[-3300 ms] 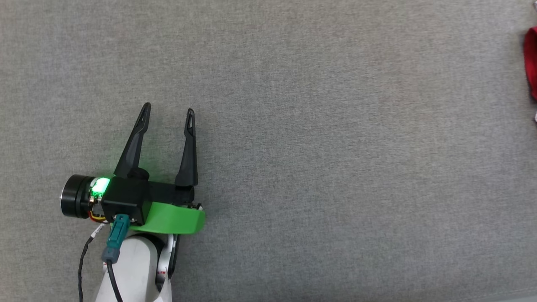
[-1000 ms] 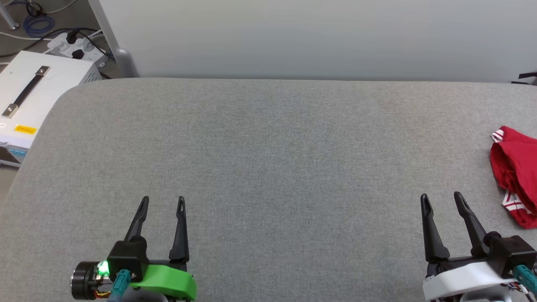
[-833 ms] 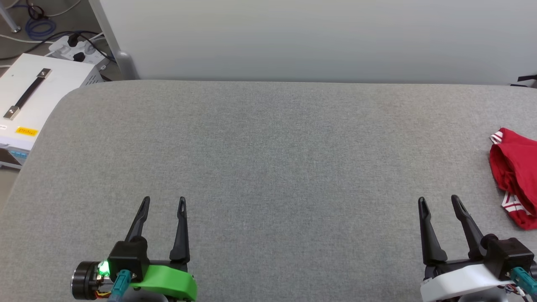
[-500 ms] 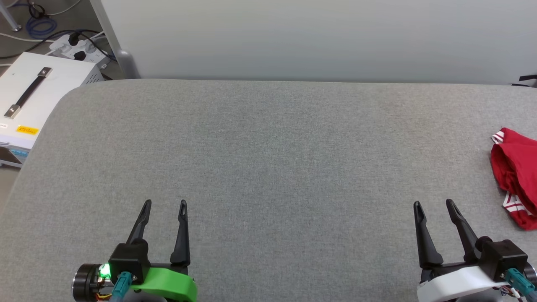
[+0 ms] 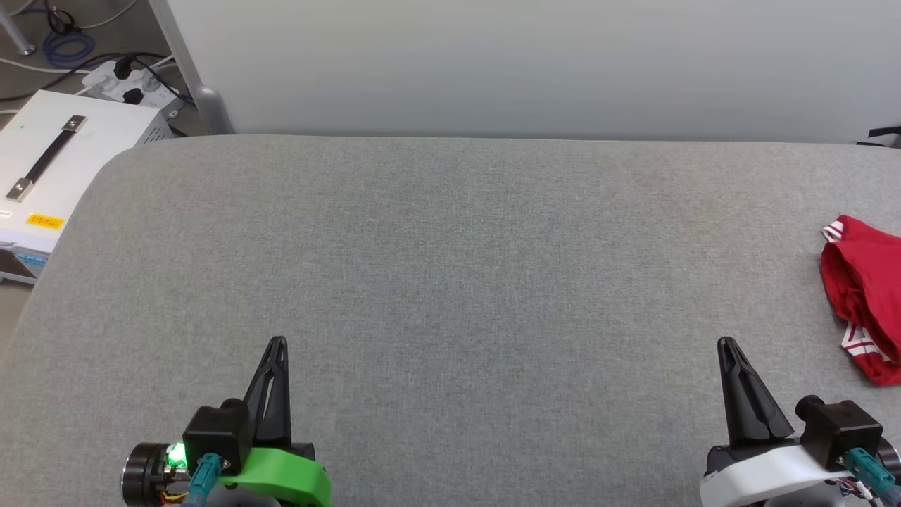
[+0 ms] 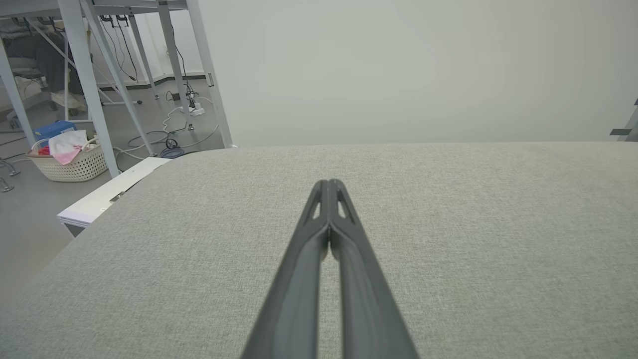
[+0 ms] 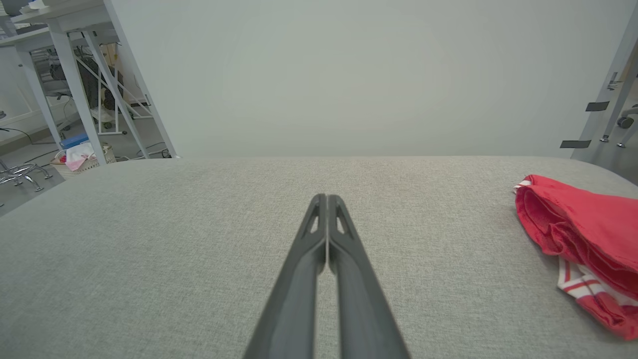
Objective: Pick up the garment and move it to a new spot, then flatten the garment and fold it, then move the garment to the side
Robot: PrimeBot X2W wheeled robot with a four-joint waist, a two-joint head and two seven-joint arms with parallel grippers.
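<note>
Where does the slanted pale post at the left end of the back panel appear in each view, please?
Head view: the pale post is at the upper left, slanting down to the right.
Left wrist view: upper left of centre.
Right wrist view: upper left.
Shared landmark: the table has a rounded far-left corner just below the post's foot.

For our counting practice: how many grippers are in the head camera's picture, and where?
2. The left gripper sits at the lower left, the right gripper at the lower right, both shut above the grey table.
</note>
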